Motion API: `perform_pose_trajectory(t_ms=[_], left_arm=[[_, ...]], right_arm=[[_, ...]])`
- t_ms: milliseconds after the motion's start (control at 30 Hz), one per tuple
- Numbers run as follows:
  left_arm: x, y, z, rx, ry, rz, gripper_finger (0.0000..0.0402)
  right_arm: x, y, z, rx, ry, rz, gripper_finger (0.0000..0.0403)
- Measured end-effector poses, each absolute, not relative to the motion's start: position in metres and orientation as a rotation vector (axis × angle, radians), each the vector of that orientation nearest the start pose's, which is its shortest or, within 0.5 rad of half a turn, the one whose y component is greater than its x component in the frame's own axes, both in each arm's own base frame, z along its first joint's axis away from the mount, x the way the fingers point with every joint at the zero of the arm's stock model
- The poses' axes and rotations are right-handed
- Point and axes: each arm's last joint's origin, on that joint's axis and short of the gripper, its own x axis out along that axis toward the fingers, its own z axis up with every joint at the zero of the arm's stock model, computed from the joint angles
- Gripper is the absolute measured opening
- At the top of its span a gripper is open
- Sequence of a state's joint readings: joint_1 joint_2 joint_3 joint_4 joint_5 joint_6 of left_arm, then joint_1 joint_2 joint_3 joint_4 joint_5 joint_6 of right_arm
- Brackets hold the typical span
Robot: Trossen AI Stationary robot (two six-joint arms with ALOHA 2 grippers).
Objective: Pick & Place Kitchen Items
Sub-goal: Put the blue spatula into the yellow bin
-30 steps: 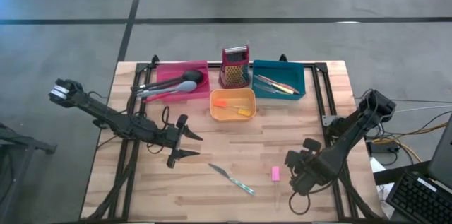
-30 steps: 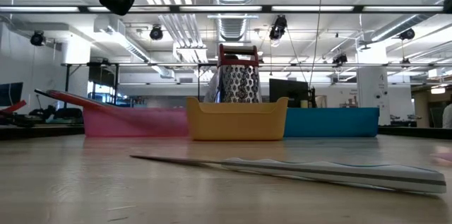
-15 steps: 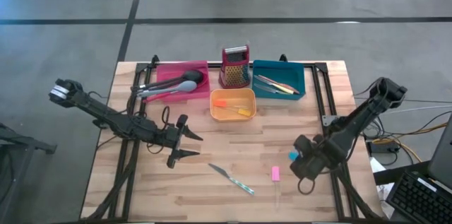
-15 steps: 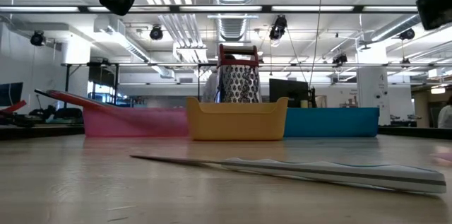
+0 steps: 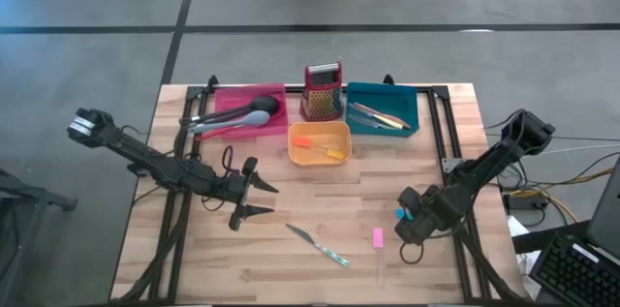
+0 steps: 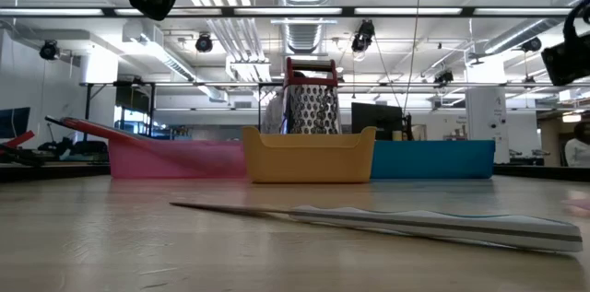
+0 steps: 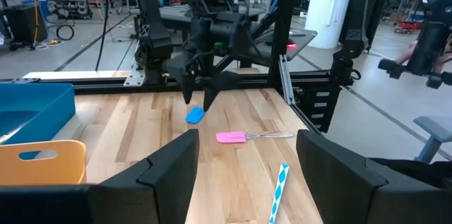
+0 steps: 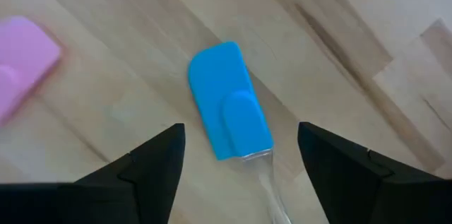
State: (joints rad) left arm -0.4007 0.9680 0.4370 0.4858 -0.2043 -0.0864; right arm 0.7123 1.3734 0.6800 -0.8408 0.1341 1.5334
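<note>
Under right end effector [image 8: 236, 171]: blue spatula [image 8: 229, 100], head forward.

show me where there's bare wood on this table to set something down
Bare wood lies between the yellow tray and the knife, and along the right edge beside the blue tray. It is crowded at the back row of trays, and around the pink spatula and blue spatula.

Right gripper [image 5: 405, 222] is now seen with fingers spread wide over a small blue spatula [image 8: 229, 120], which lies flat on the table [image 5: 320, 191]; a second ago the spatula was hidden under the gripper. Right arm is drawn back toward the table's right edge. In the low view, the right arm's dark bulk now shows at upper right.
</note>
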Motion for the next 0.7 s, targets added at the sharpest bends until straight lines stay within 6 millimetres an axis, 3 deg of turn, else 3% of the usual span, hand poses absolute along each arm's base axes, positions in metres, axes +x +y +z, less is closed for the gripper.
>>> perform_pose_trajectory(t_ms=[167, 400, 700], left_arm=[[0.194, -0.076, 0.244, -0.072, 0.052, -0.194, 0.0243], [0.194, -0.076, 0.244, -0.072, 0.052, -0.195, 0.0243], [0.194, -0.076, 0.244, -0.072, 0.058, -0.194, 0.0243]], right_arm=[[0.155, 0.124, 0.137, 0.632, 1.348, -0.618, 0.0265], [0.154, 0.115, 0.127, 0.639, 1.364, -0.645, 0.0224], [0.152, 0.113, 0.126, 0.658, 1.361, -0.709, 0.0102]])
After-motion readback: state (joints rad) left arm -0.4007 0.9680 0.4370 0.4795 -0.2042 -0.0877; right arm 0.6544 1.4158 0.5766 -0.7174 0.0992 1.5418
